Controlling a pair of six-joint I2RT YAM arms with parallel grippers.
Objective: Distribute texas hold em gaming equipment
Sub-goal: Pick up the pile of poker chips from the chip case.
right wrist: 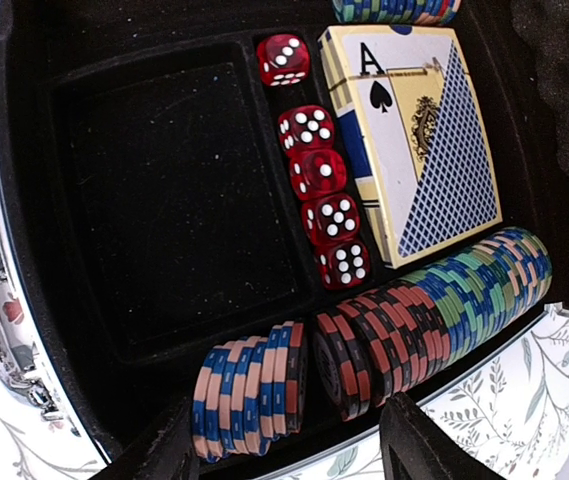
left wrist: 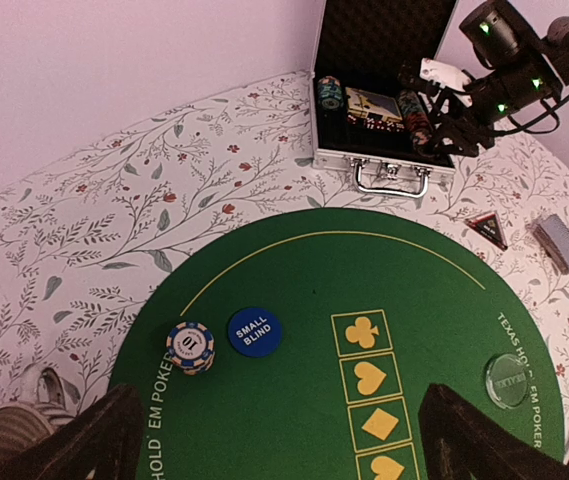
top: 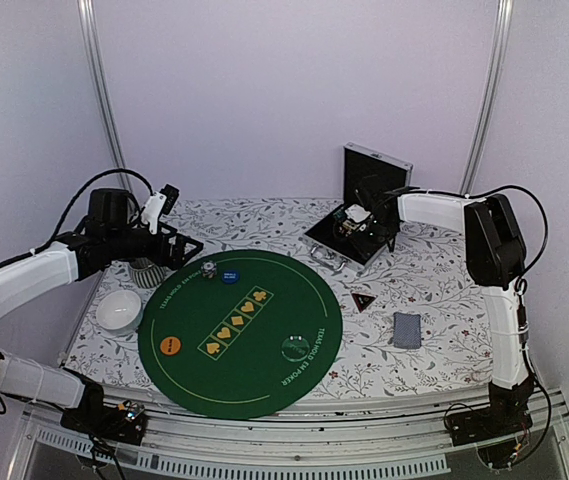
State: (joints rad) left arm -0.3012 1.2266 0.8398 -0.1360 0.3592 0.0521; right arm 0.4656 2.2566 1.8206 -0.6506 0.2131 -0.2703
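Note:
A short chip stack (top: pixel 207 269) (left wrist: pixel 190 346) and a blue "small blind" disc (top: pixel 229 275) (left wrist: pixel 254 331) sit at the far left of the round green mat (top: pixel 254 380). An orange disc (top: pixel 169 346) and a whitish disc (top: pixel 294 348) (left wrist: pixel 507 381) lie nearer. A dark triangle (top: pixel 362 300) and a grey-blue card deck (top: pixel 407 329) lie right of the mat. My left gripper (top: pixel 179 245) (left wrist: pixel 284 450) is open and empty above the mat. My right gripper (top: pixel 356 222) (right wrist: pixel 294 440) is open inside the case (top: pixel 336 248), its fingers straddling blue-peach chips (right wrist: pixel 249 395) and red-black chips (right wrist: pixel 384 345).
The open metal case also holds red dice (right wrist: pixel 324 180), a boxed card deck (right wrist: pixel 419 140) and an empty black compartment (right wrist: pixel 164 190). A white bowl (top: pixel 120 310) and a striped cup (top: pixel 147 270) stand left of the mat. The case lid (top: pixel 376 170) stands upright behind.

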